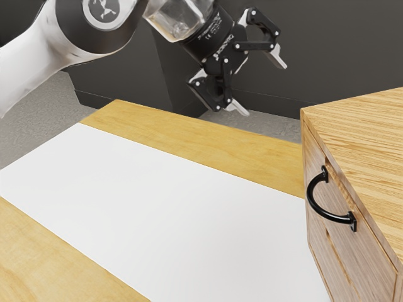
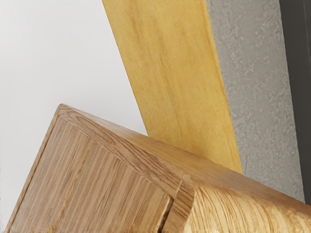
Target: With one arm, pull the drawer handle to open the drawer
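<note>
A wooden cabinet (image 1: 365,145) stands at the exterior view's right on the table. Its top drawer front (image 1: 334,207) carries a curved black handle (image 1: 324,200) and sits flush with the cabinet face. My black gripper (image 1: 259,85) hangs in the air high above the table's far edge, well to the left of the cabinet and above it. Its fingers (image 1: 277,60) are spread wide and hold nothing. The wrist view looks down on a corner of the cabinet (image 2: 112,179).
A white mat (image 1: 157,214) covers the middle of the wooden table (image 1: 208,141). Grey floor (image 2: 257,87) and a dark wall (image 1: 327,44) lie beyond the table's far edge.
</note>
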Tool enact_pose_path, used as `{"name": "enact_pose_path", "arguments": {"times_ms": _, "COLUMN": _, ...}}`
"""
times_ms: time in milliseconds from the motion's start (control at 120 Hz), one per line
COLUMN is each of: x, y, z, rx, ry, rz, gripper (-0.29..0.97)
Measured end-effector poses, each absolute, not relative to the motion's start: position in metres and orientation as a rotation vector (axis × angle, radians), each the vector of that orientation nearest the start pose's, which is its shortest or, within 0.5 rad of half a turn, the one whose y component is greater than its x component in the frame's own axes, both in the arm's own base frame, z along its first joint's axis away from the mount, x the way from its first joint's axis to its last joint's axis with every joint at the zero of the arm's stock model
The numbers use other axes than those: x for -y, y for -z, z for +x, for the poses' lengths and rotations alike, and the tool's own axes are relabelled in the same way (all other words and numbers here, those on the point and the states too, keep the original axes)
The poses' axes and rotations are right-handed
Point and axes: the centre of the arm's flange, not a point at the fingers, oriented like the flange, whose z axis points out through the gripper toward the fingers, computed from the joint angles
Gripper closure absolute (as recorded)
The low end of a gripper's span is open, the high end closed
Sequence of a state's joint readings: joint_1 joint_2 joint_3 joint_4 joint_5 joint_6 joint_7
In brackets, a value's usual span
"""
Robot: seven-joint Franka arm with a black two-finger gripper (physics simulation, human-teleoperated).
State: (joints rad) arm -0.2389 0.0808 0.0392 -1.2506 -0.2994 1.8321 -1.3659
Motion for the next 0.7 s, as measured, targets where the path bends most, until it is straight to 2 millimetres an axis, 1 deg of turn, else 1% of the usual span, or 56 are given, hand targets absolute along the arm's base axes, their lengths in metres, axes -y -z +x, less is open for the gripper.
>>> {"name": "enact_pose_path", "arguments": {"times_ms": 83, "x": 0.135, "y": -0.764, "z": 0.562, "rx": -1.400, "ry": -0.193, "rz": 2.154, "gripper": 0.01}}
{"name": "enact_pose_path", "arguments": {"times_ms": 158, "x": 0.128, "y": -0.764, "z": 0.537, "rx": -1.385, "ry": -0.200, "rz": 2.162, "gripper": 0.03}}
{"name": "enact_pose_path", "arguments": {"times_ms": 192, "x": 0.129, "y": -0.763, "z": 0.527, "rx": -1.369, "ry": -0.206, "rz": 2.173, "gripper": 0.03}}
{"name": "enact_pose_path", "arguments": {"times_ms": 217, "x": 0.138, "y": -0.761, "z": 0.520, "rx": -1.344, "ry": -0.204, "rz": 2.191, "gripper": 0.04}}
{"name": "enact_pose_path", "arguments": {"times_ms": 308, "x": 0.188, "y": -0.749, "z": 0.500, "rx": -1.218, "ry": -0.188, "rz": 2.280, "gripper": 0.06}}
{"name": "enact_pose_path", "arguments": {"times_ms": 350, "x": 0.203, "y": -0.744, "z": 0.493, "rx": -1.177, "ry": -0.189, "rz": 2.310, "gripper": 0.07}}
{"name": "enact_pose_path", "arguments": {"times_ms": 400, "x": 0.206, "y": -0.737, "z": 0.490, "rx": -1.160, "ry": -0.188, "rz": 2.329, "gripper": 0.08}}
{"name": "enact_pose_path", "arguments": {"times_ms": 500, "x": 0.195, "y": -0.725, "z": 0.491, "rx": -1.158, "ry": -0.176, "rz": 2.334, "gripper": 0.13}}
{"name": "enact_pose_path", "arguments": {"times_ms": 567, "x": 0.193, "y": -0.719, "z": 0.491, "rx": -1.150, "ry": -0.176, "rz": 2.341, "gripper": 0.19}}
{"name": "enact_pose_path", "arguments": {"times_ms": 700, "x": 0.200, "y": -0.713, "z": 0.488, "rx": -1.114, "ry": -0.185, "rz": 2.355, "gripper": 0.30}}
